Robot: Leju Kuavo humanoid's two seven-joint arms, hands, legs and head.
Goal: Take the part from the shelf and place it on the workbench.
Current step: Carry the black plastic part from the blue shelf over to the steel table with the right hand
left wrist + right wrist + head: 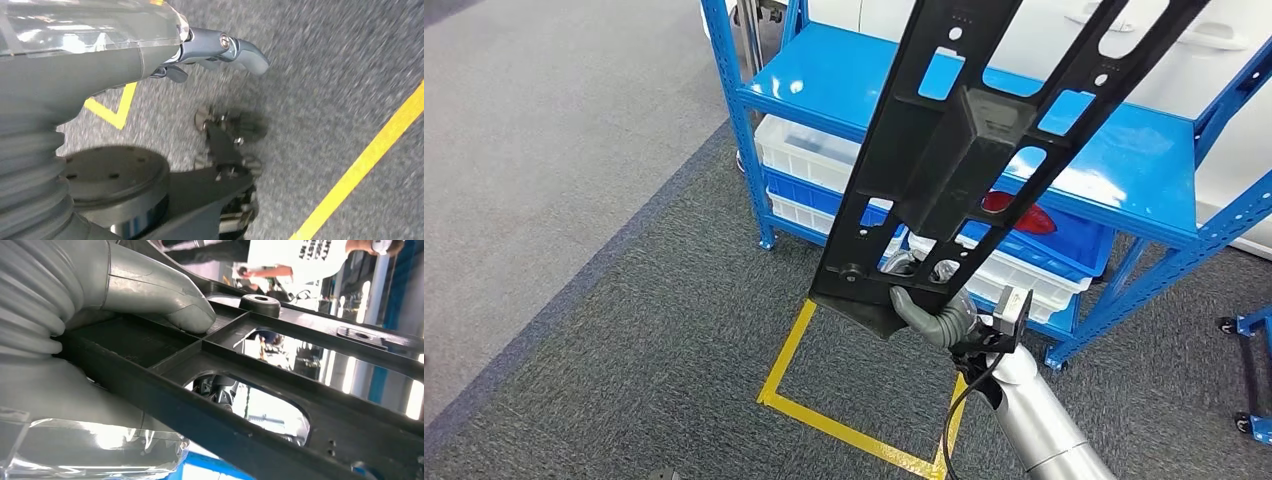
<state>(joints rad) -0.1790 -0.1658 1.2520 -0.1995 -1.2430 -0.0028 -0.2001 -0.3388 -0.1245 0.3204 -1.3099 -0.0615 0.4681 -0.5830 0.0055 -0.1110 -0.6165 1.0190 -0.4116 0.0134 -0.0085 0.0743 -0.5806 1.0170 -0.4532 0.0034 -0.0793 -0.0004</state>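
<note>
The right robot hand grips the black frame part by its lower end, raised clear above the blue shelf for carrying; the left robot hand hangs empty, fingers apart.

Right robot hand clenched, raised.

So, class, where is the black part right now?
In the head view the black part is off the blue shelf, held up by the right robot hand.

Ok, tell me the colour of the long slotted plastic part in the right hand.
Black, best in the head view.
</note>
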